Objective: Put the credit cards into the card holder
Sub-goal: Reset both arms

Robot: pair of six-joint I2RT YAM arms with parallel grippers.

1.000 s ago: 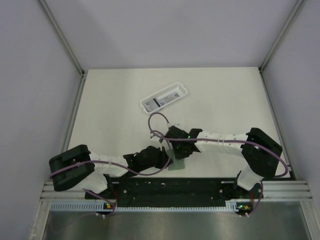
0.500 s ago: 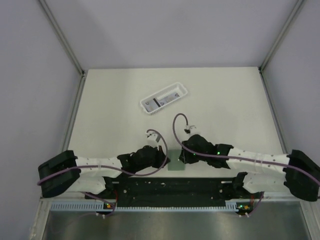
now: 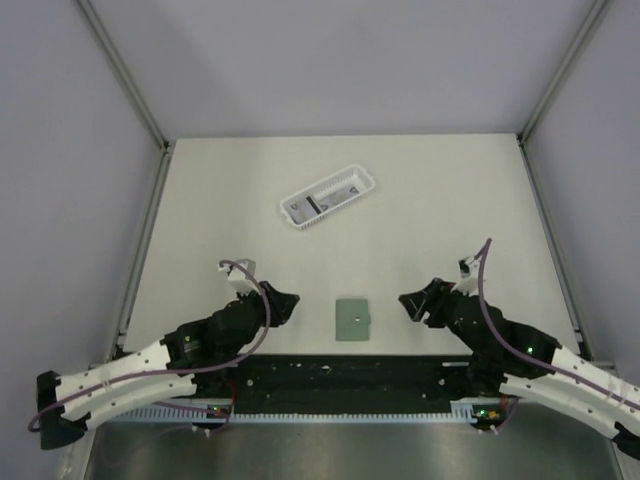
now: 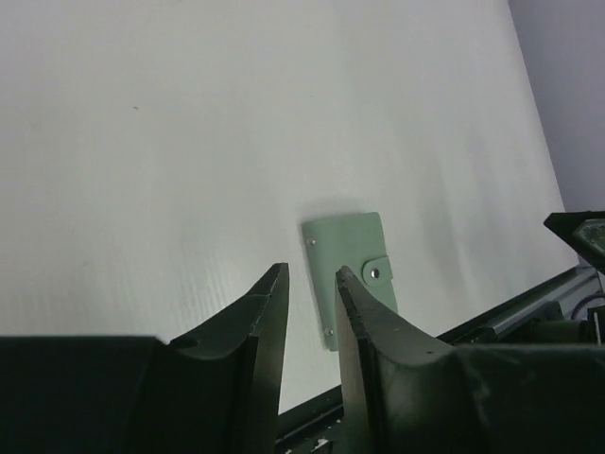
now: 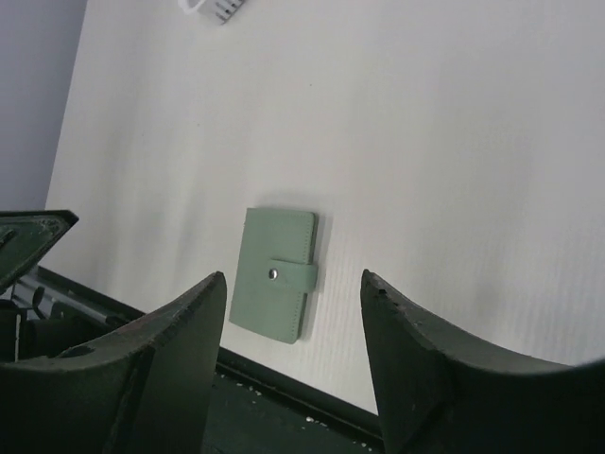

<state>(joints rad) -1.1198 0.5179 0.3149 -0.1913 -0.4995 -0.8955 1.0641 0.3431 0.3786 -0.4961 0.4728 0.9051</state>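
Observation:
The sage-green card holder (image 3: pixel 352 319) lies flat and snapped closed near the table's front edge, held by neither gripper. It also shows in the left wrist view (image 4: pixel 350 244) and in the right wrist view (image 5: pixel 274 274). My left gripper (image 3: pixel 290 303) hangs to its left, jaws a narrow gap apart with nothing between them (image 4: pixel 312 274). My right gripper (image 3: pixel 408 302) hangs to the holder's right, jaws wide open and empty (image 5: pixel 294 279). A light-grey credit card (image 3: pixel 316 205) with a dark stripe lies in the white basket.
The white slotted basket (image 3: pixel 350 181) stands at the middle back of the table, its corner showing in the right wrist view (image 5: pixel 216 8). The black rail (image 3: pixel 350 375) runs along the front edge just below the holder. Grey walls enclose the table.
Both arms have pulled back from the card holder, left arm leftward and right arm rightward. Both grippers have opened. The holder now lies alone and closed on the table.

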